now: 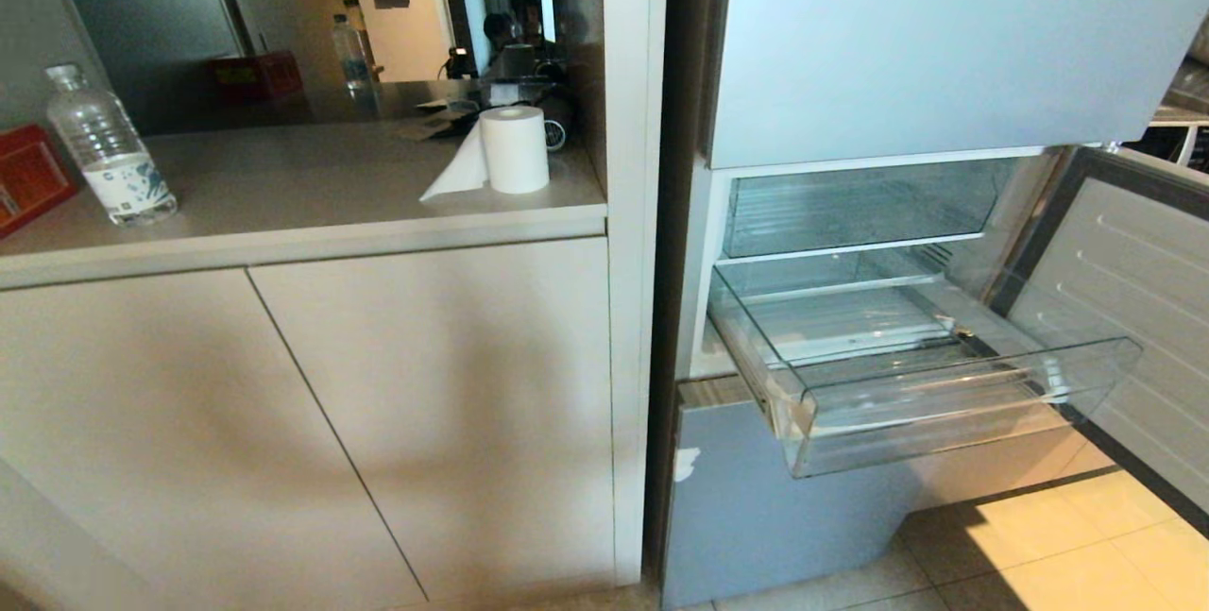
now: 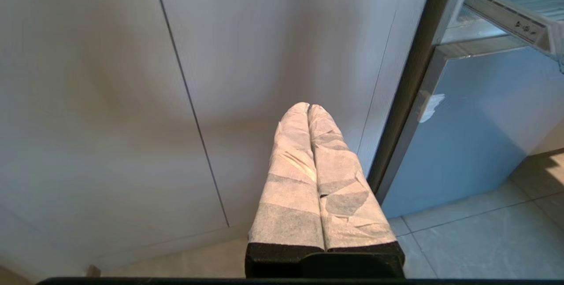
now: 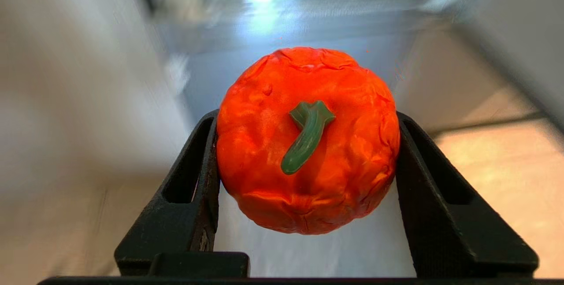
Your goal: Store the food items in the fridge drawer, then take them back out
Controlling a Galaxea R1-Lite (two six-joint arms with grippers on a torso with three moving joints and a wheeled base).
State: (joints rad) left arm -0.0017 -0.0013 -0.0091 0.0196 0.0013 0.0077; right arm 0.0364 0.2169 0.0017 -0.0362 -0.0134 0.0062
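The fridge drawer (image 1: 963,373), a clear plastic bin, stands pulled out of the open fridge with nothing in it. One food item, an orange-red round fruit (image 3: 264,166) with a green stem, sits between the black fingers of my right gripper (image 3: 307,117), which is shut on its two sides. The background of the right wrist view is blurred. My left gripper (image 2: 308,108) is shut with nothing in it, its white-wrapped fingers pressed together low in front of the cabinet doors. Neither arm shows in the head view.
The open fridge door (image 1: 1133,309) hangs to the right of the drawer, with a silver-blue lower panel (image 1: 756,517) beneath it. To the left a counter (image 1: 312,233) holds a water bottle (image 1: 109,148), a paper roll (image 1: 513,148) and a red box (image 1: 28,177).
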